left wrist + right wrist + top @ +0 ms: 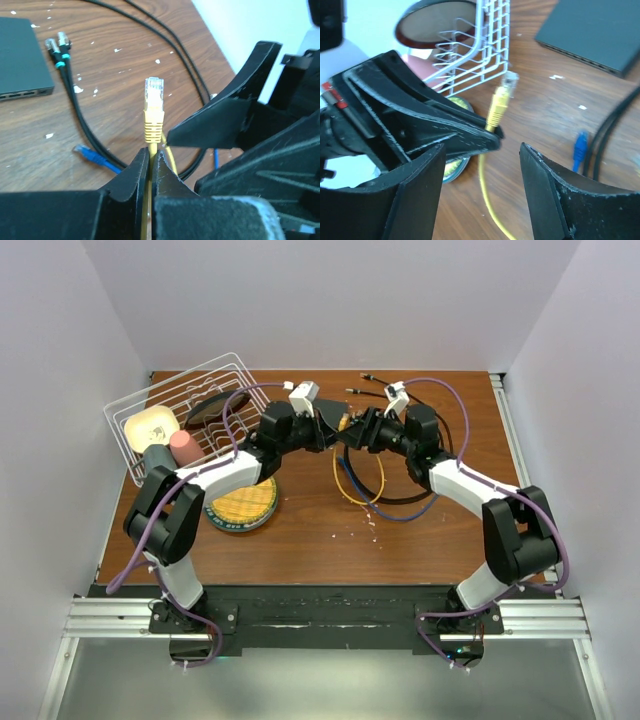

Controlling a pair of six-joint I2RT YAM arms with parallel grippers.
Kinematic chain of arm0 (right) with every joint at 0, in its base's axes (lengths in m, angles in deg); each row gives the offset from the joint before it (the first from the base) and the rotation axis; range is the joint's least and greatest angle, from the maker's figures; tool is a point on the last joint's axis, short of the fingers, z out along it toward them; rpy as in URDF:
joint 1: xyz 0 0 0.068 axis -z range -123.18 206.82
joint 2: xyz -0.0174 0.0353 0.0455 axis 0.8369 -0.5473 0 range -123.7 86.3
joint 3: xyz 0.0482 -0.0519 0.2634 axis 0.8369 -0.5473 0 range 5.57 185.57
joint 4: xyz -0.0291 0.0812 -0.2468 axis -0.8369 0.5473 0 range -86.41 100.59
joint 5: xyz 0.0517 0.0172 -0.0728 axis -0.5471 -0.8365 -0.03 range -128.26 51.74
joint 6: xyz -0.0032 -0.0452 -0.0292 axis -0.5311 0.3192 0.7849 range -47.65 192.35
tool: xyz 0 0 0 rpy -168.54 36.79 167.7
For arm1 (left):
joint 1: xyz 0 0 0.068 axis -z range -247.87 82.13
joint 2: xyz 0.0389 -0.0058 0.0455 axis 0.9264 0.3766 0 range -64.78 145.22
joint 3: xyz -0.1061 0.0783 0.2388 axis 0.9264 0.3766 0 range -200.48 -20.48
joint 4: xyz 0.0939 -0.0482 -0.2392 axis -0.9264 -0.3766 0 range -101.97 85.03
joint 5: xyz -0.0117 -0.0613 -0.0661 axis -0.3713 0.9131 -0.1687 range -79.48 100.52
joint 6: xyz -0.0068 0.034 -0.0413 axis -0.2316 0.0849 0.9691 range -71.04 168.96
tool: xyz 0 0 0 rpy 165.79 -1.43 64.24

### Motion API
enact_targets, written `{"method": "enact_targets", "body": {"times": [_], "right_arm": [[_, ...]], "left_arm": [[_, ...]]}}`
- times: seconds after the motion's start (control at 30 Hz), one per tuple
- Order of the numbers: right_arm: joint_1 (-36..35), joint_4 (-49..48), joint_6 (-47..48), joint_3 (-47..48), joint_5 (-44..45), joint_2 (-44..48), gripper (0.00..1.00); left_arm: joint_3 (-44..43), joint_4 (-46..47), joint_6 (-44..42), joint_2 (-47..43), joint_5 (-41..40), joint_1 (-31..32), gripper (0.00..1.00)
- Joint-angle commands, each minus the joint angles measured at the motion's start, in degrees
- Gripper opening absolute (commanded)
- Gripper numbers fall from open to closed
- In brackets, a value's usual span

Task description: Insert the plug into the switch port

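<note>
The yellow cable ends in a clear plug (154, 92), which points forward above the table. My left gripper (151, 152) is shut on the yellow cable just behind the plug's boot. The flat black switch (20, 55) lies at the far left of the left wrist view, its row of ports (25, 93) along the near narrow edge, well apart from the plug. In the right wrist view the plug (509, 80) sticks out past the left fingers (465, 132). My right gripper (481, 147) stands open, its jaws on either side of the left fingertips and touching nothing. The switch (600, 30) is at the top right there.
A white wire rack (190, 405) with a brown plate and a pink cup (185, 447) stands at the back left. A yellow-patterned plate (243, 506) lies below it. Black cables with teal-ringed connectors (57, 47) and a blue plug (92, 156) lie on the wood. White walls enclose the table.
</note>
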Motion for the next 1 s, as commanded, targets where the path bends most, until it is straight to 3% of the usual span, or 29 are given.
{"method": "enact_targets", "body": {"times": [0.0, 0.3, 0.63, 0.73, 0.77, 0.8, 0.83, 0.9, 0.97], "right_arm": [[0.1, -5.2, -1.3, -0.9, -4.1, 0.5, 0.64], [0.0, -4.4, 2.4, -4.7, -3.5, 2.9, 0.63], [-1.3, -6.9, 1.8, -3.4, -5.2, -0.2, 0.52], [-1.5, -7.5, 1.6, -2.7, -5.6, -1.1, 0.33], [-1.5, -7.5, 1.5, -2.5, -5.7, -1.2, 0.24], [-1.5, -7.4, 1.5, -2.3, -6.1, -1.7, 0.08], [-1.6, -7.2, 1.7, -2.1, -6.3, -1.9, 0.03], [-1.5, -5.8, 3.0, -2.0, -6.0, -1.4, 0.0], [-1.5, -4.6, 4.1, -2.4, -5.4, -0.6, 0.0]], "left_arm": [[0.4, 6.8, 4.9, -2.5, 1.2, 0.4, 0.0], [0.4, 9.6, 12.8, -2.8, -0.7, 0.4, 0.0], [1.5, 12.7, 15.0, -2.6, 0.7, 0.4, 0.0], [1.8, 13.3, 15.0, -2.6, 1.2, 0.4, 0.0], [1.8, 13.5, 15.0, -2.6, 1.3, 0.4, 0.0], [2.1, 13.8, 15.0, -2.6, 1.4, 0.4, 0.0], [2.2, 14.2, 14.8, -2.7, 1.5, 0.4, 0.0], [2.5, 14.5, 14.2, -3.2, 1.7, 0.4, 0.04], [2.8, 14.3, 13.3, -4.0, 1.6, 0.4, 0.17]]}}
